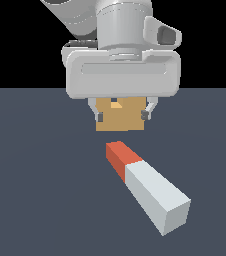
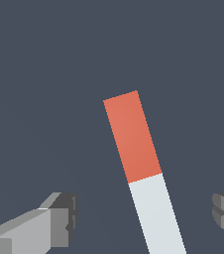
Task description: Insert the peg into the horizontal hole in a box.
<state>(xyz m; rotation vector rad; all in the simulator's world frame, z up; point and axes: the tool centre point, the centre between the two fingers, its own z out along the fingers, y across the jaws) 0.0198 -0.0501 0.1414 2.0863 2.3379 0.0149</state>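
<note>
the worktop (image 1: 30, 200) is a flat, unbroken slate-blue surface with no seams, markings or texture. in the exterior view it fills the frame from roughly a third of the way down to the 6 o'clock edge and runs out past both the 9 and 3 o'clock edges. its far edge forms a straight, level horizon. above that line, toward 12 o'clock, the backdrop (image 1: 15, 45) is plain black, with no walls, windows or furniture showing. the light is even and diffuse, and no lamp shows. in the wrist view the same slate-blue worktop (image 2: 39, 74) fills the whole field.
</note>
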